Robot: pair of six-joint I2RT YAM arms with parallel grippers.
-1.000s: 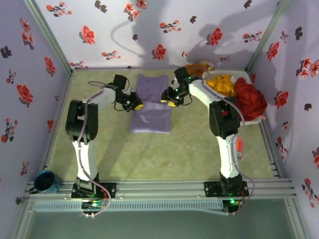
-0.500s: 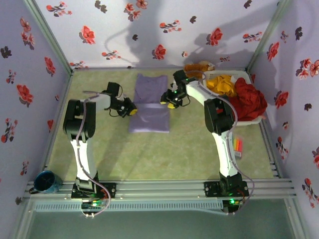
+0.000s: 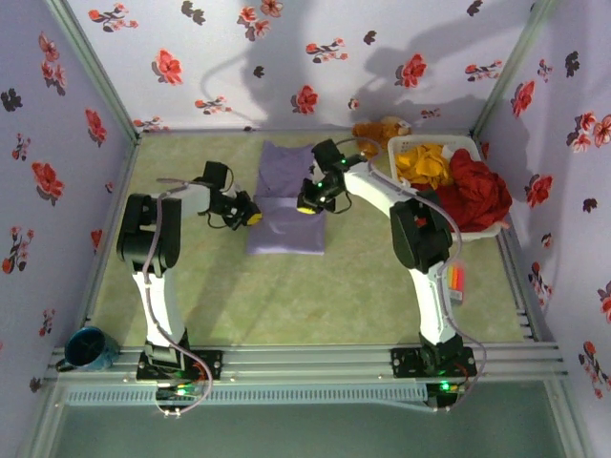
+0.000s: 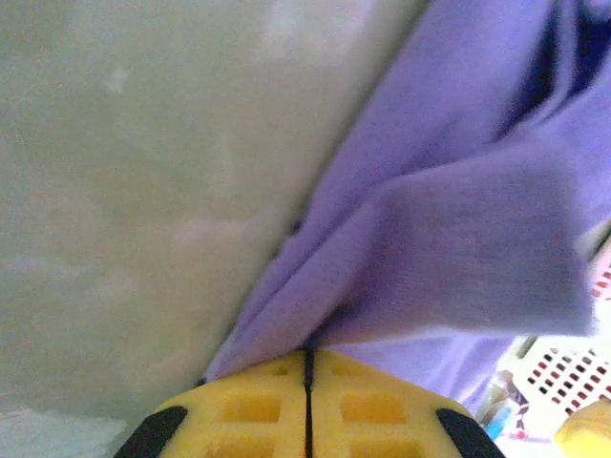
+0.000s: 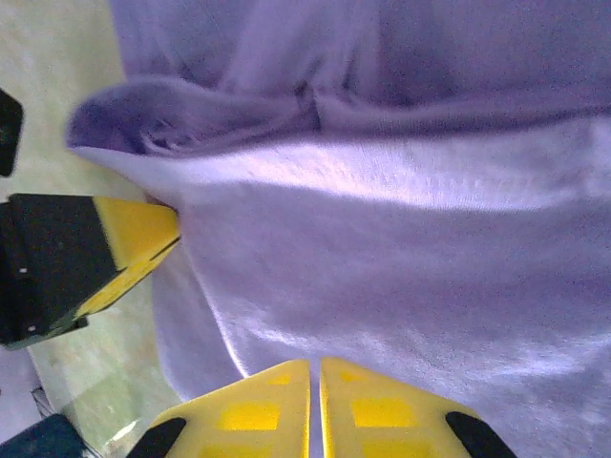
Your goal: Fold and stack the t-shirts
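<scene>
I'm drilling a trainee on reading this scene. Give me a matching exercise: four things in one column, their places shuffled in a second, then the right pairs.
Things
1. lavender cloth t-shirt
2. red cloth t-shirt
3. brown plush toy
4. blue mug

Places
A. near-left corner, by the metal rail
B. inside the white plastic basket
C. middle of the green table
D. far edge, against the flowered back wall

Pairs: 1-C, 2-B, 3-D, 4-A

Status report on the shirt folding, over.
Left gripper shut on purple t-shirt, right gripper shut and empty above it. Partly folded. Red tee, orange tee piled in basket.
</scene>
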